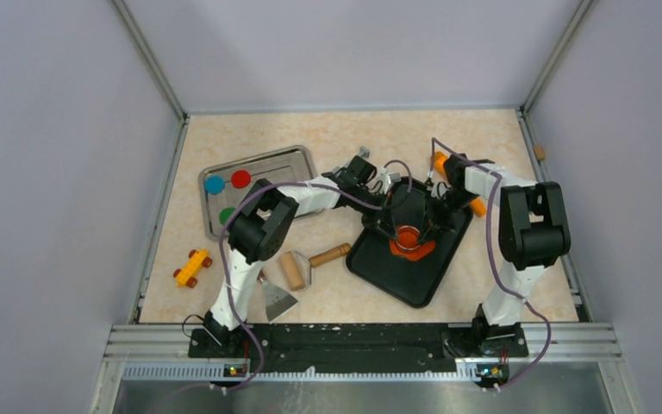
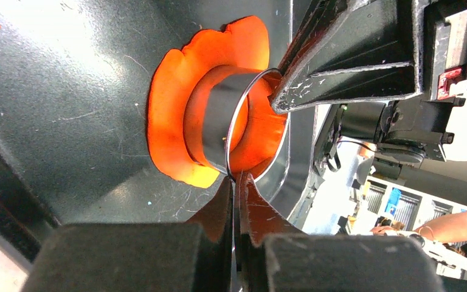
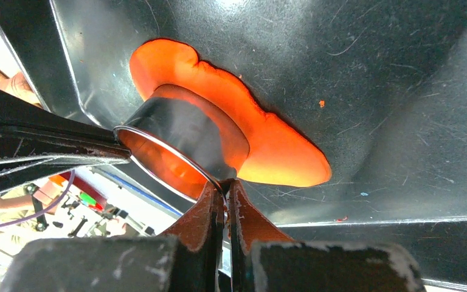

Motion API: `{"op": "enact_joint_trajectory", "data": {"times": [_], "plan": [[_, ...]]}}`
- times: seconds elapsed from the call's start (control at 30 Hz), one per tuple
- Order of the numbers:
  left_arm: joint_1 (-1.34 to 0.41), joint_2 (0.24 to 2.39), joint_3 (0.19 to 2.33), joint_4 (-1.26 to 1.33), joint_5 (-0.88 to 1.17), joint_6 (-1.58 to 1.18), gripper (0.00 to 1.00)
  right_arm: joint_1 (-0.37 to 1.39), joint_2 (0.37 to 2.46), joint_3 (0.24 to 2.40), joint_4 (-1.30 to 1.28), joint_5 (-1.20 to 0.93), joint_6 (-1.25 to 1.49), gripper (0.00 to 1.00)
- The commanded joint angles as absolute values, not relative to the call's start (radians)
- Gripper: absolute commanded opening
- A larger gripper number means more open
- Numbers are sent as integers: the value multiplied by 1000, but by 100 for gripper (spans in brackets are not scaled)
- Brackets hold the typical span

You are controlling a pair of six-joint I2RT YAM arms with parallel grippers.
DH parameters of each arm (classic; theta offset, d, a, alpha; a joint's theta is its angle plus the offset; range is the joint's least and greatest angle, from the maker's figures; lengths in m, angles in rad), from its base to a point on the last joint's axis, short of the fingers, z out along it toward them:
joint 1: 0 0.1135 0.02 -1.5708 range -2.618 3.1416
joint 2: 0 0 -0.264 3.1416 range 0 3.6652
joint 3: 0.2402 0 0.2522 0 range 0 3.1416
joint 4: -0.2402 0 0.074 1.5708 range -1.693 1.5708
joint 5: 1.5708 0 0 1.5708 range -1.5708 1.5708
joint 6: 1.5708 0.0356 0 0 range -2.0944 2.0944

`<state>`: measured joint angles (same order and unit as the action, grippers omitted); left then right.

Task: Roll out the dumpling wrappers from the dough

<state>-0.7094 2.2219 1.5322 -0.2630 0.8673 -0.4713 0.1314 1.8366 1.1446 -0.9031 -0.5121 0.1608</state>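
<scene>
The orange-red dough [image 1: 422, 251] lies as a ragged flat sheet in the black tray [image 1: 396, 280]. A metal ring cutter [image 1: 407, 236] stands on it, its edge pressed into the clay. My left gripper [image 2: 237, 179] is shut on the thin rim of the ring cutter [image 2: 219, 121] on one side. My right gripper [image 3: 224, 185] is shut on the same ring cutter [image 3: 182, 131] on the opposite side. The dough [image 2: 170, 115] spreads out around the cutter's base and fills its inside. Blue [image 1: 215, 184], red [image 1: 240, 178] and green [image 1: 226, 215] dumpling wrappers lie on the steel tray [image 1: 293, 159].
A wooden hand roller and a metal scraper [image 1: 277, 300] lie left of the black tray. A yellow toy car [image 1: 192, 266] sits near the left edge. An orange rolling pin [image 1: 440, 160] lies behind the right arm.
</scene>
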Motion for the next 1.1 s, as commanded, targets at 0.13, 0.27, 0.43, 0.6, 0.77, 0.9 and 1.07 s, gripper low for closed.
{"op": "enact_joint_trajectory", "data": {"times": [0.13, 0.27, 0.43, 0.6, 0.77, 0.9, 1.07], "plan": [[-792, 2246, 1427, -268, 750, -402, 0, 128, 1917, 1222, -747, -375, 92, 0], [-794, 2234, 1410, -262, 758, -397, 0, 128, 1921, 1234, -743, -392, 95, 0], [-804, 2224, 1398, -261, 755, -395, 0, 129, 1923, 1238, -736, -434, 91, 0], [-815, 2218, 1389, -251, 748, -399, 0, 134, 1917, 1220, -724, -460, 114, 0], [-778, 2215, 1420, -253, 700, -383, 0, 137, 1867, 1101, -728, -493, 174, 0], [-750, 2236, 1481, -282, 678, -356, 0, 155, 1813, 996, -723, -527, 213, 0], [-720, 2287, 1561, -304, 684, -355, 0, 180, 1782, 964, -726, -566, 238, 0]]}}
